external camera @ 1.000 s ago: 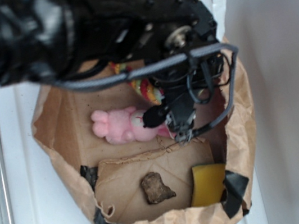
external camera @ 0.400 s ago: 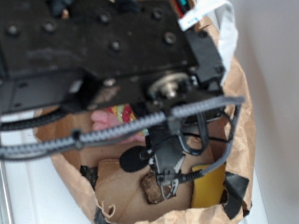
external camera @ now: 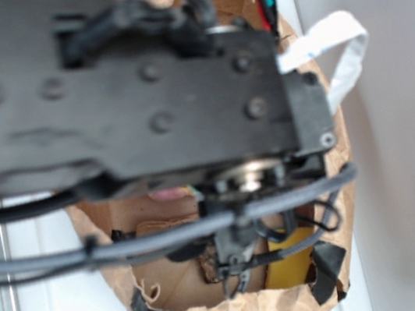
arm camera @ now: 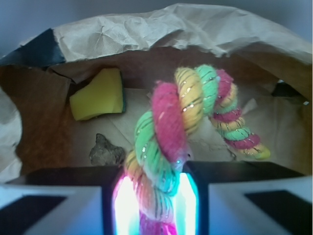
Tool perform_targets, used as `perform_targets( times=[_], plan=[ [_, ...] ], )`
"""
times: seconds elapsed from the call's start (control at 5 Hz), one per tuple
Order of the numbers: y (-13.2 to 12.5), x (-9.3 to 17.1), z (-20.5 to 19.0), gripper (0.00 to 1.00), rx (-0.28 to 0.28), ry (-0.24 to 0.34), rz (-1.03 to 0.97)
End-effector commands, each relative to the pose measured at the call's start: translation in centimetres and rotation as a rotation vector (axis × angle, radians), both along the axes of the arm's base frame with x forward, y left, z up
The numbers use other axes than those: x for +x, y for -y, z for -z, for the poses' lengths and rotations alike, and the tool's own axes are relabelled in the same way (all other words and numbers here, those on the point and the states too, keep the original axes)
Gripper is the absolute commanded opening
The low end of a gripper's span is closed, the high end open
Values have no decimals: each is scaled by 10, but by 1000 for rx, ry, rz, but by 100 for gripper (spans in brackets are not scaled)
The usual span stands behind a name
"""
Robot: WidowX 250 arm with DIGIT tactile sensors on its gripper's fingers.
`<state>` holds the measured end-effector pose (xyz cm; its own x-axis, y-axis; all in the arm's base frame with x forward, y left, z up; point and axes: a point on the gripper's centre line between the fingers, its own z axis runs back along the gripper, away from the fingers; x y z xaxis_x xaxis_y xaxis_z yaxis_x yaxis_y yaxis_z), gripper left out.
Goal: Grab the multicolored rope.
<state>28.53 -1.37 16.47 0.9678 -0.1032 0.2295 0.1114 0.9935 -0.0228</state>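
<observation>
Exterior view: the black arm body fills the upper and centre frame, blurred, and hides most of the brown paper bag [external camera: 334, 206] standing on the white tabletop [external camera: 57, 305]. The hand [external camera: 238, 273] shows at lower centre, inside the bag opening, above a brown lump [external camera: 208, 266] and beside a yellow sponge [external camera: 292, 264]. A grey braided cable [external camera: 165, 237] crosses the middle of the frame; it belongs to the robot and is not the target. The pink bunny [external camera: 168, 195] appears only as a sliver under the arm. Finger state cannot be read here.

Wrist view: the multicolored rope [arm camera: 181, 127] rises from bottom centre, clamped between the two fingers [arm camera: 230, 196] of the hand, which are closed on its lower end. The rope curves toward the right of the frame and appears to hang free of the bag floor, so the grip likely carries its weight. The sponge lies at upper left and the lump at centre left, both on the floor below. Judgement: the grasp is made.
</observation>
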Motion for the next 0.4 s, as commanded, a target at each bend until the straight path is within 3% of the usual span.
perform_targets(
  times=[0.0,0.2],
  plan=[
    [-2,-5,-42,0,-28,65,1],
    [1,0,-34,0,19,66,-16]
  ],
)
